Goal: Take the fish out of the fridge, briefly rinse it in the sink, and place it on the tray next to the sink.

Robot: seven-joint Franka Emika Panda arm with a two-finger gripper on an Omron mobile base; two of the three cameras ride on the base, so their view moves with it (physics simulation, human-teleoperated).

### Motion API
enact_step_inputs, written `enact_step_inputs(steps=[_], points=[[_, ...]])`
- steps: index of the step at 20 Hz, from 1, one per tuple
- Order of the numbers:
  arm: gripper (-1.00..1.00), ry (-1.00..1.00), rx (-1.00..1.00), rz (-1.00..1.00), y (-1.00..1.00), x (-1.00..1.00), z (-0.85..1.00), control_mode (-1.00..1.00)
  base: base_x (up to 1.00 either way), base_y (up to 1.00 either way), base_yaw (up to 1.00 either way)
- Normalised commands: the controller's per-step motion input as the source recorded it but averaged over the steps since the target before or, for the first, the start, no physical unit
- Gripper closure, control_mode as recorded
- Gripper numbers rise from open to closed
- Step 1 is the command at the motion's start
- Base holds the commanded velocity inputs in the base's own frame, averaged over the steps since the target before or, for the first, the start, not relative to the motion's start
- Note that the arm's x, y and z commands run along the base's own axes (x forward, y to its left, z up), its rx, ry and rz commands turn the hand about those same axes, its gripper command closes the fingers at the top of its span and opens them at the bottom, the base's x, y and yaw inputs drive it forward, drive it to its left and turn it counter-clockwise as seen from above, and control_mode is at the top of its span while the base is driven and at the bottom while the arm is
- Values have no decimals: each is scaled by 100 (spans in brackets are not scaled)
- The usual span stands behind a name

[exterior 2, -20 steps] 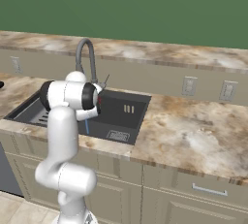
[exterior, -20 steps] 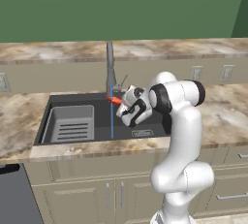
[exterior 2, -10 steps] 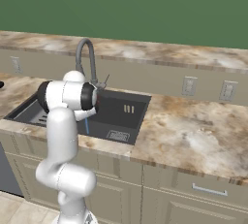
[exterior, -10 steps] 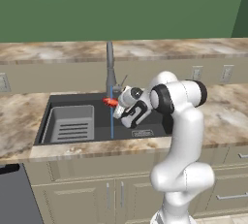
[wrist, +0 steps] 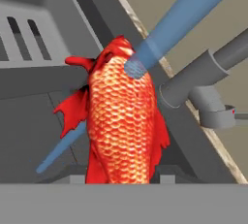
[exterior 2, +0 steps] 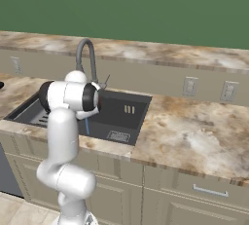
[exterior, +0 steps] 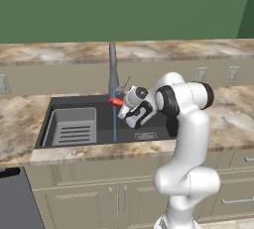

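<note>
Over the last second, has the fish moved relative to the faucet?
Yes, slightly. In the left base view the fish has edged left across the sink, ending at the water stream below the faucet.

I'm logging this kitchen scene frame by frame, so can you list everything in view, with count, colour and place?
fish: one, red-orange, held over the sink under the water stream
water stream: one, blue, falling from the faucet into the basin
sink: one, dark charcoal, set in the counter
faucet: one, grey, behind the sink
ribbed rack: one, grey, in the sink's left part
counter: one, beige marbled, around the sink
wall outlets: several, pale, on the backsplash
cupboards: beige, below the counter
gripper: one, shut on the fish
</note>
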Motion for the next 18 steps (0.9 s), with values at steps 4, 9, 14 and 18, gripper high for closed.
enact_step_inputs(steps=[4,9,14,18], points=[[100,-5,0,-9,-15,-4,0,-100,0,0,0],[100,-1,1,-4,-1,-44,4,-100,0,0,0],[100,1,9,-6,-6,-96,34,-100,0,0,0],[100,4,17,-26,-48,-100,88,-100,0,0,0]])
